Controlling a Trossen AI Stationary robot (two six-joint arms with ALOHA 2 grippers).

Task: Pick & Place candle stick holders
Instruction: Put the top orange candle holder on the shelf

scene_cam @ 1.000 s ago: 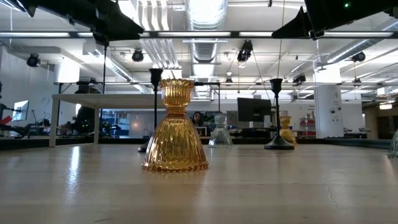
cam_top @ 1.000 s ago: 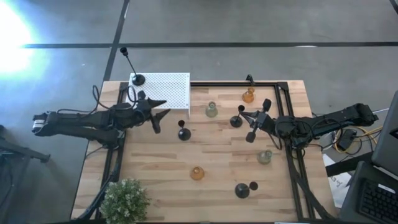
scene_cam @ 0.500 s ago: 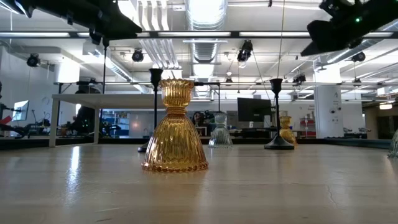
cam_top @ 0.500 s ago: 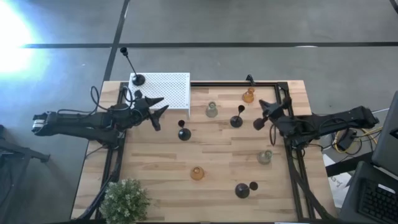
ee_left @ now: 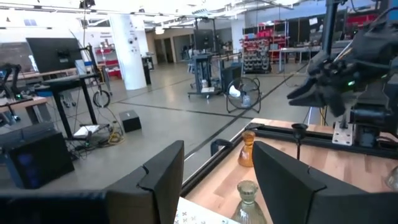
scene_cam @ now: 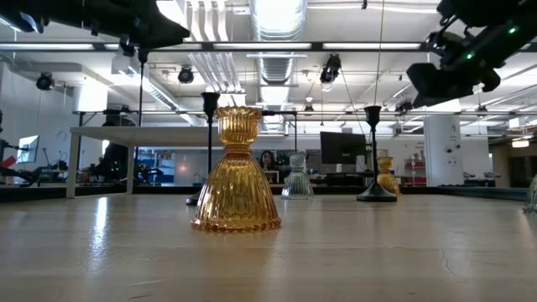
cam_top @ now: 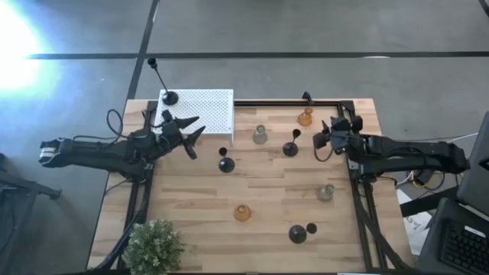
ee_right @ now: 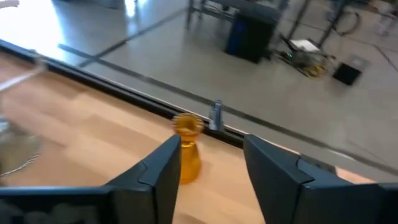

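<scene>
Amber glass first: from my low cam one amber holder (scene_cam: 236, 170) stands upright on the wood table (cam_top: 267, 198), flared base down, cup up, long axis vertical. A second amber holder (cam_top: 306, 117) sits upright near the table's far edge, by the black rail (my right wrist cam shows it just ahead, between the fingers).

Black holder (cam_top: 291, 145) stands mid-table w/ thin stem straight up; another black holder (cam_top: 225, 162) stands upright nearer the white perforated box (cam_top: 200, 109). Pale green holders (cam_top: 260, 135) and (cam_top: 325, 192) are upright too, well apart.

Right gripper (cam_top: 324, 138) hangs above the table just beside the mid-table black holder, jaws parted, nothing between them, touching nothing I can see. Left gripper (cam_top: 191, 137) hovers by the box corner, jaws spread, empty.
</scene>
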